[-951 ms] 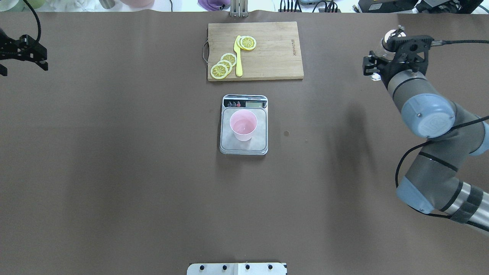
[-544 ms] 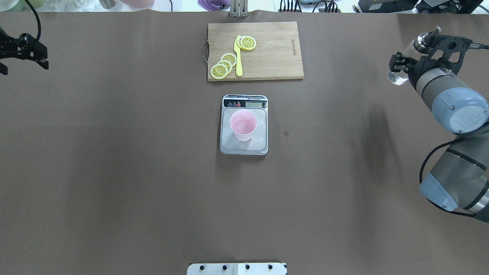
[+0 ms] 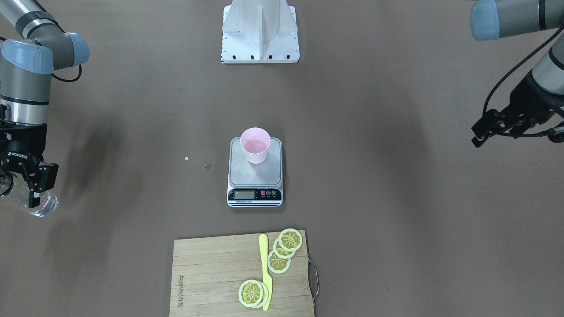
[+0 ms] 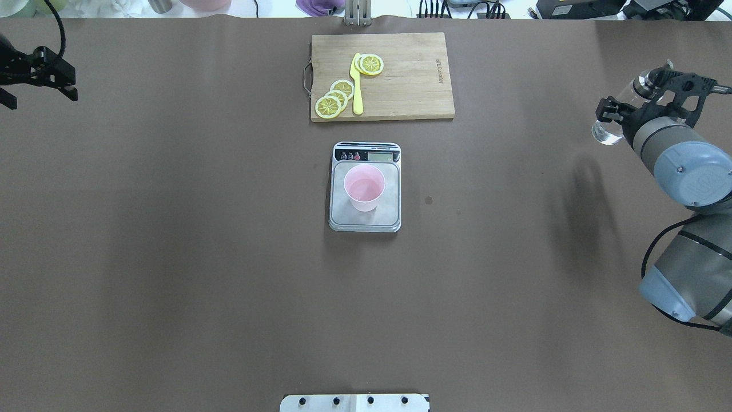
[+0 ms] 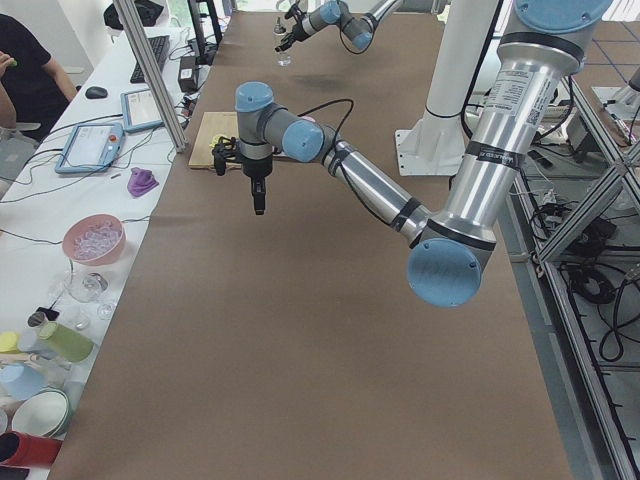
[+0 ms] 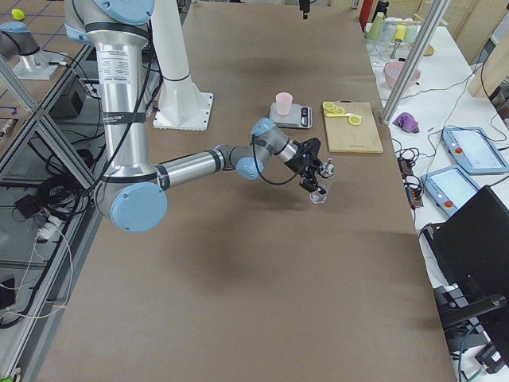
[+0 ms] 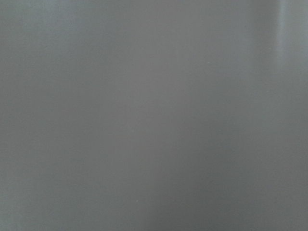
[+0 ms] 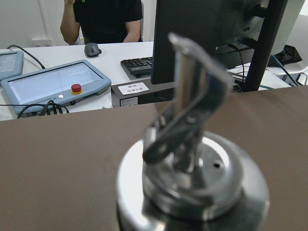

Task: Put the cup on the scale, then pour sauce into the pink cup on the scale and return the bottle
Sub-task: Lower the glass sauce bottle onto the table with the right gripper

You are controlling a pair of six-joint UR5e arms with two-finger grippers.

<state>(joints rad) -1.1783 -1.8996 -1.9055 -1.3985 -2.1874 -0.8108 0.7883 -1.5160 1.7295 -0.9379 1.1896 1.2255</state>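
The pink cup (image 4: 364,187) stands upright on the scale (image 4: 366,220) at the table's middle; it also shows in the front view (image 3: 255,145) on the scale (image 3: 255,178). My right gripper (image 4: 616,114) is shut on the glass bottle (image 4: 606,133) and holds it above the table near the right edge. The front view shows the bottle (image 3: 42,205) under that gripper (image 3: 27,187). The right wrist view is filled by its silver pour-spout cap (image 8: 192,159). My left gripper (image 4: 40,98) hangs open and empty over the far left of the table.
A wooden cutting board (image 4: 406,86) with lemon slices (image 4: 334,98) and a yellow knife (image 4: 357,86) lies beyond the scale. The robot's white base plate (image 4: 354,402) sits at the near edge. Operators' desks and screens stand past the far edge. The left wrist view shows only blank table.
My right arm has carried the bottle further right and a little nearer, away from the scale. My left gripper has drifted slightly toward the far edge. Cup and scale are unmoved.
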